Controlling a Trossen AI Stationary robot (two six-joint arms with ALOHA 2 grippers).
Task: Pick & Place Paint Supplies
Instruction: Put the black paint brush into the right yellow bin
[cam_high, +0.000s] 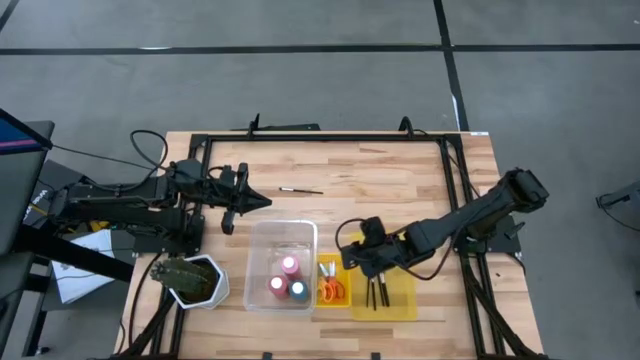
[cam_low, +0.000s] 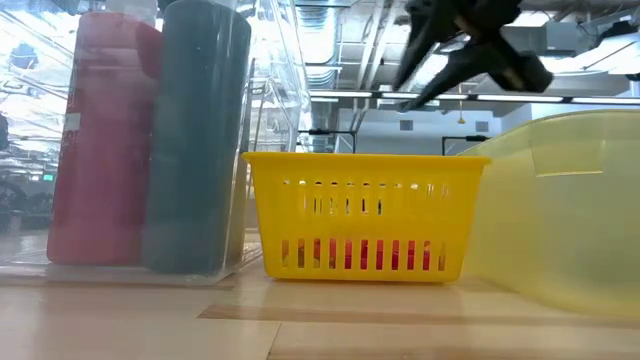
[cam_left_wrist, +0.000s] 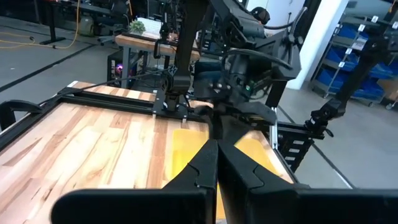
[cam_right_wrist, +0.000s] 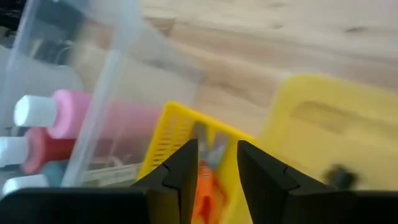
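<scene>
Table: pale wood-plank top (cam_high: 400, 170) in a black frame, grey floor around it; the low view looks past the bins into a bright workshop.
Clear bin: (cam_high: 262, 235) holds three bottles: pink (cam_high: 290, 265), red (cam_high: 278, 285), blue (cam_high: 298, 290).
Basket: small slatted yellow basket (cam_high: 327, 263) just beside the clear bin; orange scissors (cam_high: 331, 291) lie inside.
Yellow tray: (cam_high: 405, 300) beside the basket; three dark brushes (cam_high: 378, 292) lie in it.
Loose brush: one brush (cam_high: 299, 190) lies alone on bare wood, well apart from all bins.
Right gripper: (cam_high: 352, 258) hangs over the seam between basket and tray. Its wrist view shows the fingers (cam_right_wrist: 186, 171) a narrow gap apart with nothing between them; the scissors (cam_right_wrist: 204, 186) sit directly below that gap, the bottles off to one side.
Left gripper: (cam_high: 262, 202) hovers near the loose brush, which lies just ahead of and to one side of the tips. Fingers (cam_left_wrist: 202, 168) pressed together, holding nothing.
Step in hand: judging by the layout, only the loose brush is left to collect, and the left arm is nearer it.
Doing it well: spread the fingers first, line the gap across the handle rather than along it, descend until the tips nearly graze the wood, and close at mid-handle so it does not tip.
Risk: the thin, round handle could roll off or slip out of a shallow pinch.
</scene>
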